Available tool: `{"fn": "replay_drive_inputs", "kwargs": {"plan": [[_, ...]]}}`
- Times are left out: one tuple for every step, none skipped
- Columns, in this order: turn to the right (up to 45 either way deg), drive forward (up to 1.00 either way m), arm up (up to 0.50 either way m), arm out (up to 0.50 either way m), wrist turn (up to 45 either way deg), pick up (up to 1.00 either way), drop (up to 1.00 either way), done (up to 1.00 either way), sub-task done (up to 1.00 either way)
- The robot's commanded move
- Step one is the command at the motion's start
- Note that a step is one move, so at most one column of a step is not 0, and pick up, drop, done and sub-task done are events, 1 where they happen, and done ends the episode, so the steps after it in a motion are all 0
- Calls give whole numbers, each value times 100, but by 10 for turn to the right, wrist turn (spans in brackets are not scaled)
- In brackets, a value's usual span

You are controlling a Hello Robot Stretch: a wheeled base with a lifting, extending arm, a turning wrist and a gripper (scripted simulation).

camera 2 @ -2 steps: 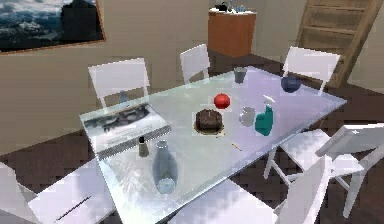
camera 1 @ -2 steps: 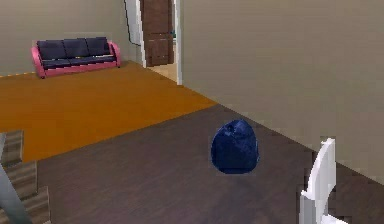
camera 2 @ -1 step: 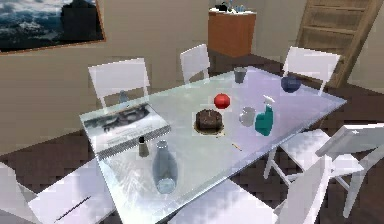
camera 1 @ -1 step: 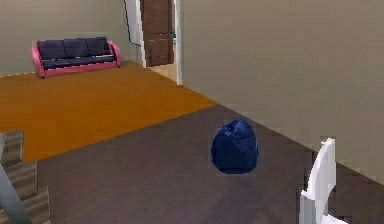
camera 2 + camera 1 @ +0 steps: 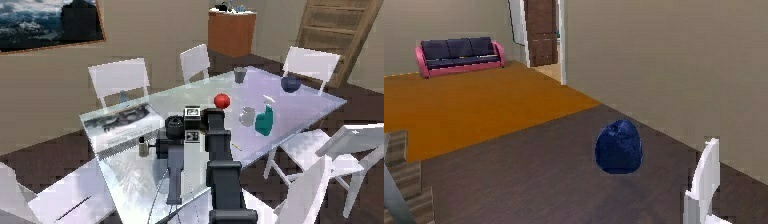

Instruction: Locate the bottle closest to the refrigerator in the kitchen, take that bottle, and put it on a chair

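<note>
The robot's dark arm [image 5: 222,170] is hovering over a glass table [image 5: 310,108] ringed by white chairs [image 5: 118,78], its gripper [image 5: 160,148] sitting toward the table's left. A red ball [image 5: 222,101], a teal bottle [image 5: 264,123] and a dark bowl [image 5: 290,85] are standing farther right. A painting [image 5: 50,22] is hanging on the far wall.

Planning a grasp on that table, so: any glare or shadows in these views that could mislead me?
Arm side view: the table top is glossy, with pale sheen and reflections around the red thing and the teal thing. Forward view: even, soft light, no glare on the orange rug or around the blue beanbag.
</note>
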Motion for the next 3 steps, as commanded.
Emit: {"fn": "replay_drive_inputs", "kwargs": {"plan": [[0,0,0,0,450,0,0,0,0],[0,0,0,0,450,0,0,0,0],[0,0,0,0,450,0,0,0,0]]}}
